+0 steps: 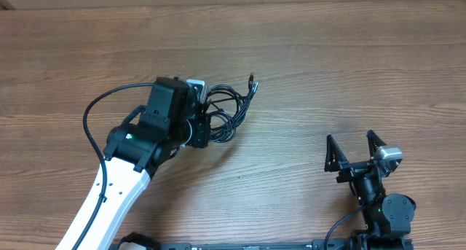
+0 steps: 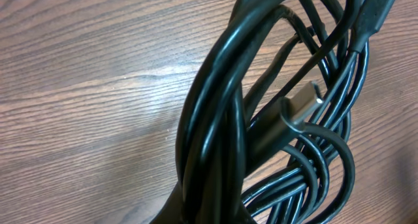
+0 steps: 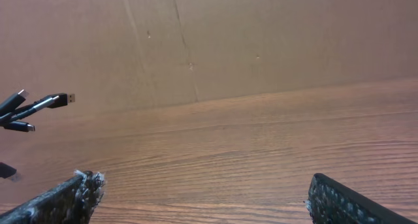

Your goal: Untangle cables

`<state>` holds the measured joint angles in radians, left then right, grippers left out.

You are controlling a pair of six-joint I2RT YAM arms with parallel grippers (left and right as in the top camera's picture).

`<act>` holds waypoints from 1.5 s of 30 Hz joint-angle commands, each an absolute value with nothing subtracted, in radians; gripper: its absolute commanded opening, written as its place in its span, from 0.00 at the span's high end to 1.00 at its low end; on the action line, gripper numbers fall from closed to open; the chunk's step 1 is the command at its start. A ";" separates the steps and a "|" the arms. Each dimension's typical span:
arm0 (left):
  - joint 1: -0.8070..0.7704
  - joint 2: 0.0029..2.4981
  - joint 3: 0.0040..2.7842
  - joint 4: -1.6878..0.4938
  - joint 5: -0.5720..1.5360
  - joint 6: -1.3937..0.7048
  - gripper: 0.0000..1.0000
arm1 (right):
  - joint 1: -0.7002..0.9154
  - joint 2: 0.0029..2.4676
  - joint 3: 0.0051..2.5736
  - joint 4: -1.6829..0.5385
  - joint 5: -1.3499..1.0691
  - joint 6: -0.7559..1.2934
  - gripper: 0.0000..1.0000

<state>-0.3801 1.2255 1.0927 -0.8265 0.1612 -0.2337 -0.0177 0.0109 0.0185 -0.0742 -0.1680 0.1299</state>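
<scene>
Clamps the left gripper (image 1: 206, 128) shut, seemingly on the looped cables (image 1: 231, 108); holds the right gripper (image 1: 349, 136) wide and empty, well apart, 2 fingers (image 1: 331, 152) spread over the wooden table (image 1: 328, 60).

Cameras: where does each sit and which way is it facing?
Overhead: above the table, looking straight down; left pincer shut on the cables, right pincer open.
Left wrist: tight on the cables; own fingers unclear.
Right wrist: low, facing across the table toward a brown wall; own fingertips in bottom corners.
Shared: overhead and right wrist both show the plug ends.
</scene>
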 commanded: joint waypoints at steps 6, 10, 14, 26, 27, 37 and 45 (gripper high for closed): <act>-0.387 1.224 1.101 -0.812 0.173 -0.240 0.96 | -0.011 0.003 0.008 -0.070 -0.158 0.126 0.00; -0.388 1.224 1.100 -0.812 0.175 -0.241 0.96 | -0.011 0.003 0.008 -0.070 -0.157 0.126 0.00; -0.388 1.224 1.100 -0.812 0.177 -0.241 0.96 | -0.011 0.003 0.008 -0.070 -0.157 0.126 0.00; -0.405 1.236 1.099 -0.812 0.177 -0.248 0.96 | -0.011 0.003 0.008 -0.070 -0.158 0.126 0.00; -0.417 1.246 1.099 -0.811 0.175 -0.248 0.96 | -0.011 0.003 0.008 -0.070 -0.157 0.126 0.00; -0.474 1.372 1.099 -0.796 0.166 -0.250 0.96 | -0.011 0.003 0.008 -0.070 -0.157 0.126 0.00; -0.474 1.380 1.099 -0.796 0.178 -0.253 0.96 | -0.011 0.003 0.008 -0.070 -0.158 0.126 0.00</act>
<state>-0.4652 1.3819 1.0927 -0.8036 0.1612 -0.2371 -0.0177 0.0109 0.0185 -0.0746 -0.1677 0.1299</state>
